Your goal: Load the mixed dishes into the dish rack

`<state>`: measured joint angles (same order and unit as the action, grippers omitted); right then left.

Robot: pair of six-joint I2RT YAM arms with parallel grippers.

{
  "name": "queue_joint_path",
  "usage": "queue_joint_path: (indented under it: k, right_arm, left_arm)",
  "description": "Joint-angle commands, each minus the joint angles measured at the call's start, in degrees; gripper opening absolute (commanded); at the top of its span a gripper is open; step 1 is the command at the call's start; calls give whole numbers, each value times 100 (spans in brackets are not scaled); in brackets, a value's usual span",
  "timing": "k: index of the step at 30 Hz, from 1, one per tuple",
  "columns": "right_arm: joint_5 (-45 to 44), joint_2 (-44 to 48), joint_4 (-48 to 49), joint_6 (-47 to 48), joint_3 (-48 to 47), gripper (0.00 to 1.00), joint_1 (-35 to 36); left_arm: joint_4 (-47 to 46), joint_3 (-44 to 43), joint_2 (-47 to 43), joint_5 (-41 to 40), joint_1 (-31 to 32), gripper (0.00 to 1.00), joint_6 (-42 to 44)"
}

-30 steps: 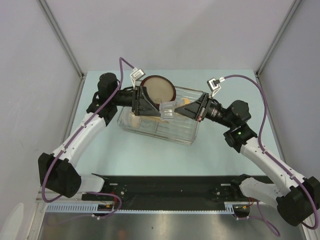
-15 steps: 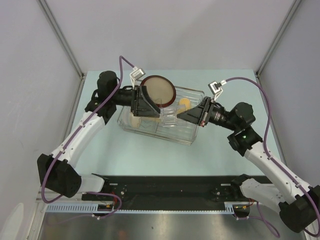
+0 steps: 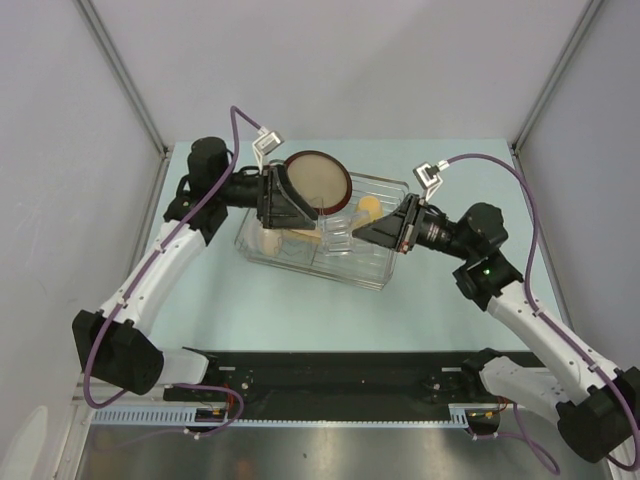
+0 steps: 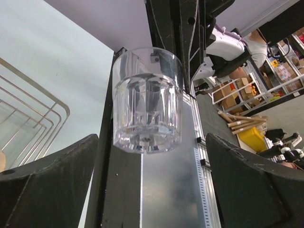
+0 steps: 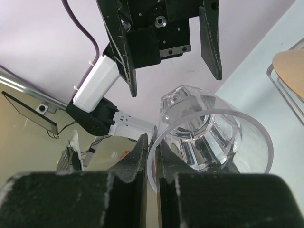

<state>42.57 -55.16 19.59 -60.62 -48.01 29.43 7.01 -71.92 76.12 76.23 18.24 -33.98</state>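
my right gripper [image 5: 152, 156] is pinched on the rim of the small clear glass [image 4: 148, 102], one finger inside the wall and one outside, so the glass hangs sideways from a thin edge grip. in the top view it sits at the centre of the frame, over the middle of the dish rack [image 3: 360, 272] and not set down in it. my left gripper [image 5: 175, 80] faces it from the upper part of the right wrist view, jaws spread wide and touching nothing, with the base of the glass pointed at the gap between them. the dark-red-rimmed beige plate [image 3: 315, 180] stands on edge in the rack just beside the left gripper, and the pale yellow mug [image 3: 369, 206] lies in the rack toward the upper right of centre. my worry is the grip: smooth glass held by the rim alone can pivot or slip out if i swing the wrist fast, and it would drop onto the wires or the plate. if this is a handover, closing the left jaws off-centre on the faceted wall could squeeze the glass out of both grippers. the two wrists are close, so a careless approach could knock fingers together or tip the plate. i cannot tell how much room lies under the glass.
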Motion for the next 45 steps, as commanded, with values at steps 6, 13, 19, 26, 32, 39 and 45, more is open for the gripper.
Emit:
queue_joint_path:
  k: [6, 13, 19, 26, 32, 39, 45]
  right_arm:
    - [85, -505, 1432, -538, -165, 0, 239]
    - [24, -742, 2021, -793, -165, 0, 239]
    - [-82, -1005, 2514, -1013, -174, 0, 282]
    - [-187, -1050, 2470, -855, -165, 0, 344]
    - [-284, -980, 2059, -539, -165, 0, 458]
    - [-275, -742, 1311, -82, -174, 0, 432]
    - [-380, -663, 485, 410, -165, 0, 511]
  left_arm:
    - [-156, 169, -44, -20, 162, 100, 146]
    - [-15, 222, -44, -90, 364, 100, 295]
    - [-33, 205, -18, -134, 470, 100, 304]
    - [11, 205, -36, -134, 496, 100, 357]
    - [326, 47, 26, -275, 496, 45, 610]
    - [1311, -541, 52, -644, 452, 11, 1349]
    - [1488, -1007, 123, -776, 312, 11, 1429]
